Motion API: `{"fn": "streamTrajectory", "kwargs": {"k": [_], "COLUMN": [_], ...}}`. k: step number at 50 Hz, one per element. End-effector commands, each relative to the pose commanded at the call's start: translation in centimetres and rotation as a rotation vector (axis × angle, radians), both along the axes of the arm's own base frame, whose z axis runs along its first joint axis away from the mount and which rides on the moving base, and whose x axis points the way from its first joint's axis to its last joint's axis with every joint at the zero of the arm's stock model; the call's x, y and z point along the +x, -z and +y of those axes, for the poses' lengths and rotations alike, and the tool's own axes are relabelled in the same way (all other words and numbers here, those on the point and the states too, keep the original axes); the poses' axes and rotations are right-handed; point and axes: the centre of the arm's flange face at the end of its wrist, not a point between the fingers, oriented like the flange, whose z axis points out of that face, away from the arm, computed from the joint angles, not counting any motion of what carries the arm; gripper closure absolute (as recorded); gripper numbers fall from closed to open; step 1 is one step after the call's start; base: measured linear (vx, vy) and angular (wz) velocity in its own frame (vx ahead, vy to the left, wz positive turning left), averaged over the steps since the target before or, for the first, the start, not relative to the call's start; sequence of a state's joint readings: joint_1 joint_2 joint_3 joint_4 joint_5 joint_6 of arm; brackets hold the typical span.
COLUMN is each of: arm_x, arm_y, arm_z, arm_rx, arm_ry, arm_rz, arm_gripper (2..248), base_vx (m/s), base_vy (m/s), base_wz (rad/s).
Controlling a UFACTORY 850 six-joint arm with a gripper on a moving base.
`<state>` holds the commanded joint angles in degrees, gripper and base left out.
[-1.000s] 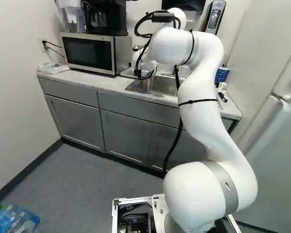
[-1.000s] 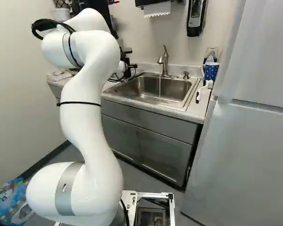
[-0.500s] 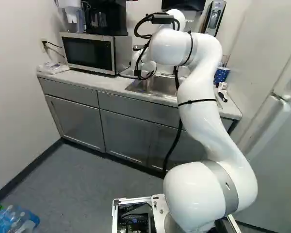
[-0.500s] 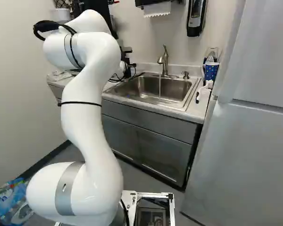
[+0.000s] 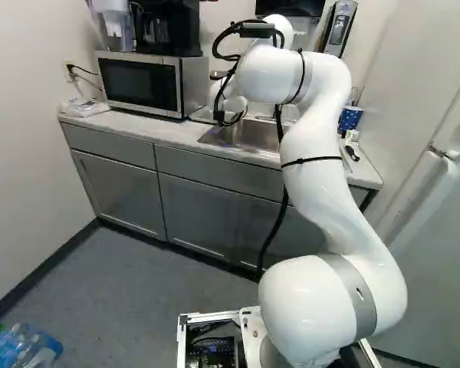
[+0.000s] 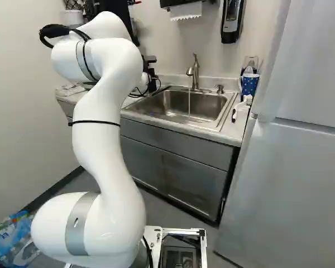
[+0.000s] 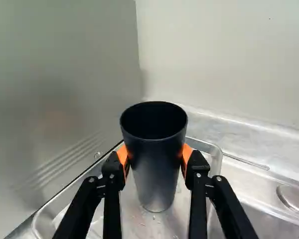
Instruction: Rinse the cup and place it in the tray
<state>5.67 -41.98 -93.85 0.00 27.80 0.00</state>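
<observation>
In the right base view, a black part of my gripper [image 6: 150, 71] shows beyond the arm, left of the sink; its fingertips are hidden there. The wrist view has the gripper [image 7: 155, 157] shut on a dark cup [image 7: 156, 172], an orange pad pressing each side. The cup is upright with its mouth up, inside the outline of a shallow clear tray [image 7: 215, 158]. Its base is at the tray's floor; whether it bears on it I cannot tell. Droplets dot the tray.
Water runs from the faucet [image 6: 194, 70] into the metal sink [image 6: 176, 106]. A microwave [image 5: 142, 83] stands left of the arm. A blue dotted cup [image 6: 249, 85] and a brush [image 6: 241, 106] are right of the sink. The fridge [image 6: 290, 184] stands at the right.
The upper arm has shifted very slightly in the base views, mostly in the first half second. The base has stayed put, and the water is still running.
</observation>
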Motion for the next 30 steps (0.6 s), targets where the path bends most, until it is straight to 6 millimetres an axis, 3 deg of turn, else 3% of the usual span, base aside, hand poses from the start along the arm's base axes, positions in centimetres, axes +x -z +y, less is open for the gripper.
{"fn": "streamTrajectory", "kwargs": {"k": [11,30], "arm_x": [-0.7,-3.8], "arm_y": [-1.4,-4.2], "arm_z": [-0.1,-1.8], "arm_rx": [0.001,0.001], "arm_ry": [0.0,0.02], "arm_rz": [-0.011,-0.014], "arm_gripper": [128,128], "base_vx": [0.0,0.0], "base_vy": [0.0,0.0], "base_wz": [0.0,0.0]}}
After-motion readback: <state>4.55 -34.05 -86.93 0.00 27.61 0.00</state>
